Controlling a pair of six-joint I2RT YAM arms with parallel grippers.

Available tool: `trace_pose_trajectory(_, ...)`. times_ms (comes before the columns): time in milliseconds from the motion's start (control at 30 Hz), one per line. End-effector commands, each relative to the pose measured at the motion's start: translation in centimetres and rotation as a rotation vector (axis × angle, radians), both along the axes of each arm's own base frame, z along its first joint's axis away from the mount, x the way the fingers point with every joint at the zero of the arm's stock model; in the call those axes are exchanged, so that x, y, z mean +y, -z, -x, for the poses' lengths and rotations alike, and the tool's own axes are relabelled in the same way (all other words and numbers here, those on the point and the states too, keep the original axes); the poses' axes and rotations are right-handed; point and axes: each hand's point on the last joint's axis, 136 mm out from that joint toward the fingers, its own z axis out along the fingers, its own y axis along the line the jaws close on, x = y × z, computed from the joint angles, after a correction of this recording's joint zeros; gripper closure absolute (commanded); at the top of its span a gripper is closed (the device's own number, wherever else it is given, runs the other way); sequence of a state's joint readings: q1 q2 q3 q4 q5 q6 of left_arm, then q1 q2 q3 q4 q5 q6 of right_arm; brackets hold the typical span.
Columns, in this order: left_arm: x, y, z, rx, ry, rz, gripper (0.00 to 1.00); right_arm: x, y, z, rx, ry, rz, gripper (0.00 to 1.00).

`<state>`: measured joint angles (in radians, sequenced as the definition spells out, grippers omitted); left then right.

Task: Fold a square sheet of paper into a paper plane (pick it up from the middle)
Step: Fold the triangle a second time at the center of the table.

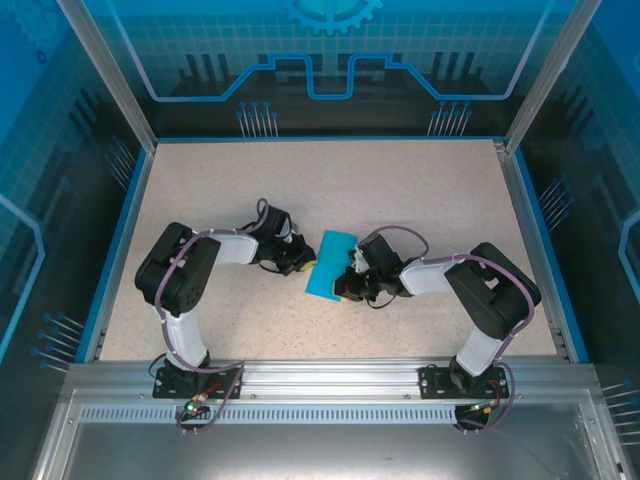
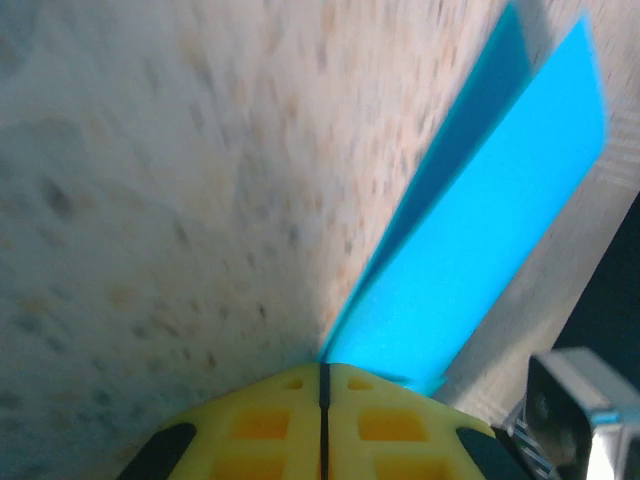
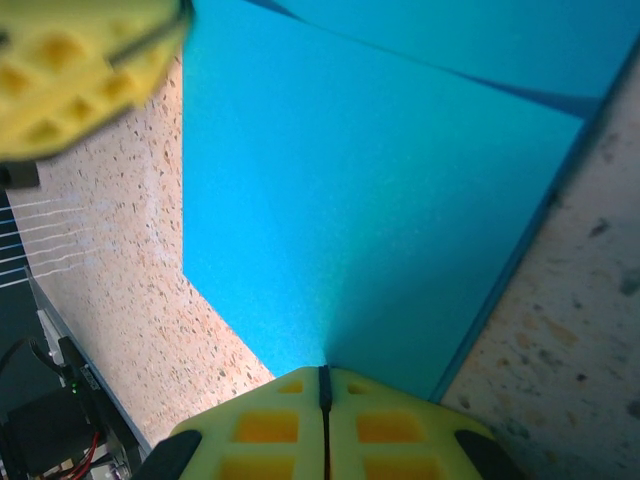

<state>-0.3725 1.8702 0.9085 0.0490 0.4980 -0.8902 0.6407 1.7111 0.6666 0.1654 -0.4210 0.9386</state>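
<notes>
The square sheet of paper (image 1: 328, 262) is bright cyan-blue and folded over on itself, lying mid-table between my two grippers. My left gripper (image 1: 305, 264) meets its left edge. In the left wrist view the yellow jaws (image 2: 323, 368) are shut, and the sheet (image 2: 480, 240) runs up and to the right from their tip. My right gripper (image 1: 347, 287) is at the near right edge. Its jaws (image 3: 323, 372) are shut on the sheet (image 3: 350, 200), and a faint crease starts at their seam. A second paper layer (image 3: 480, 40) lies across the top. The left fingers (image 3: 70, 80) show at upper left.
The speckled beige table (image 1: 400, 190) is bordered by a blue rim (image 1: 120, 240) and dark, printed enclosure walls. A metal rail (image 1: 330, 375) at the near edge carries both arm bases. Bare tabletop lies behind and to both sides of the paper.
</notes>
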Motion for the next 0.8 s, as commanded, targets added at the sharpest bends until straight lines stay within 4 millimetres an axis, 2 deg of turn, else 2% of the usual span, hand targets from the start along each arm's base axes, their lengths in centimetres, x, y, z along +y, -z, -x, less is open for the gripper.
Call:
trace_pose_trajectory(0, 1.2, -0.2, -1.8, -0.039, -0.023, -0.051, 0.9, -1.9, 2.7, 2.7, 0.113, -0.02, 0.102, 0.93)
trace_pose_trajectory(200, 0.2, -3.3, -2.2, -0.108, 0.003, 0.023, 0.86, -1.6, 2.4, 2.4, 0.106, -0.024, 0.094, 0.92)
trace_pose_trajectory(300, -0.5, -4.8, -1.3, -0.138, 0.038, 0.06, 0.85, -1.4, 2.2, 2.2, 0.101, -0.024, 0.088, 0.92)
trace_pose_trajectory(433, -2.5, -6.2, 0.1, -0.164, 0.126, 0.109, 0.84, -1.1, 1.9, 1.8, 0.094, -0.021, 0.082, 0.91)
trace_pose_trajectory(567, -3.9, -5.1, 1.0, -0.142, 0.186, 0.099, 0.84, -1.0, 1.7, 1.6, 0.09, -0.018, 0.078, 0.91)
trace_pose_trajectory(767, -4.5, -2.0, 0.6, -0.083, 0.177, 0.088, 0.85, -0.8, 1.2, 1.5, 0.075, -0.021, 0.056, 0.89)
